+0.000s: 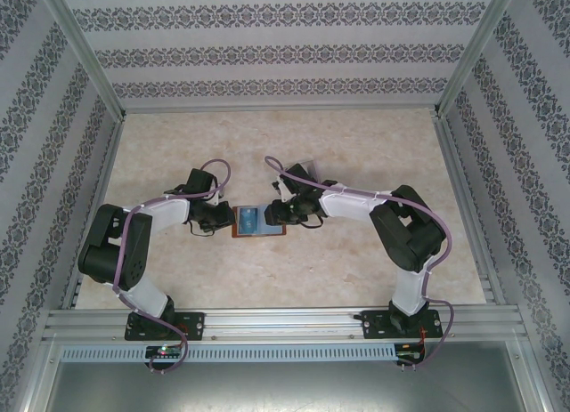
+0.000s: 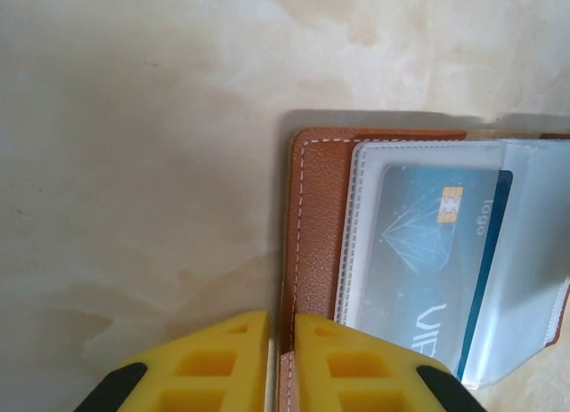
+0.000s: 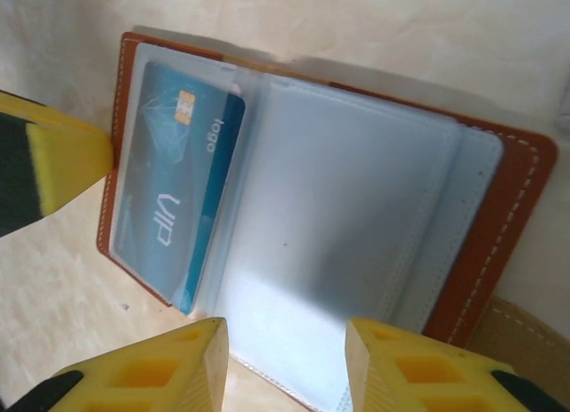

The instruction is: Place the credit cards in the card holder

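Left wrist: left fingers point(image 2: 223, 363) nearly closed at card holder point(image 2: 316, 216) edge, grip unclear; right fingers point(image 3: 401, 363) apart, empty.

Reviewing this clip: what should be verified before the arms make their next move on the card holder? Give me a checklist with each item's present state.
1. Card holder lying open on the table: ok.
2. Blue card fully inside its clear sleeve: not ok, a darker strip near the fold looks uncovered.
3. Right gripper open: ok, jaws stand apart.
4. Left gripper free of the holder: cannot tell, its fingers are nearly together at the holder's left edge.
5. Other cards located: cannot tell.
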Robot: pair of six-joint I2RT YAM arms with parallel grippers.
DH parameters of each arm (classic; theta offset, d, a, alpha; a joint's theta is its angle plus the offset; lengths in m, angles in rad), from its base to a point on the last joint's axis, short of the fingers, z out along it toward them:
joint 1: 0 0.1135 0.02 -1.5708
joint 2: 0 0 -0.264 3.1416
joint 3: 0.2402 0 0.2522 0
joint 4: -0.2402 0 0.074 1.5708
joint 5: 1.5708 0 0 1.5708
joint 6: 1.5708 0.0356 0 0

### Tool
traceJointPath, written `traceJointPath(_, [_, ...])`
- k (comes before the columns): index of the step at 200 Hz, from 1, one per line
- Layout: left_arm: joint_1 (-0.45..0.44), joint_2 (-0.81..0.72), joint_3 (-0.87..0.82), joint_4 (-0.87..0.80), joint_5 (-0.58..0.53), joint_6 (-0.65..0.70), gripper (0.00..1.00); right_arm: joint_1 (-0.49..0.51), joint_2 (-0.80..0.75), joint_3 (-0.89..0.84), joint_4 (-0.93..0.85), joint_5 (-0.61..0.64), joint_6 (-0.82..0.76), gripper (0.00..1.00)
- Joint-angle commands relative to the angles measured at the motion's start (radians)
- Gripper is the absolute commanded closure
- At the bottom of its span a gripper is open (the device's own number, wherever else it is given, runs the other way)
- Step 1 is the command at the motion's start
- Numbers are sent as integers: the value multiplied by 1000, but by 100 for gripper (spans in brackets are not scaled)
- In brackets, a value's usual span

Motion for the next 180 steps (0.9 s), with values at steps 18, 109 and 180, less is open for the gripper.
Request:
traceJointPath(18, [-5, 19, 18, -24, 3, 27, 83, 9, 12, -1, -32, 74, 44, 53])
traceJointPath(109, [-5, 22, 3, -4, 10, 23, 84, 33, 49, 38, -38, 54, 34, 66])
traceJointPath(180, [-5, 22, -3, 2, 16, 26, 84, 41, 62, 51, -27, 36, 30, 79])
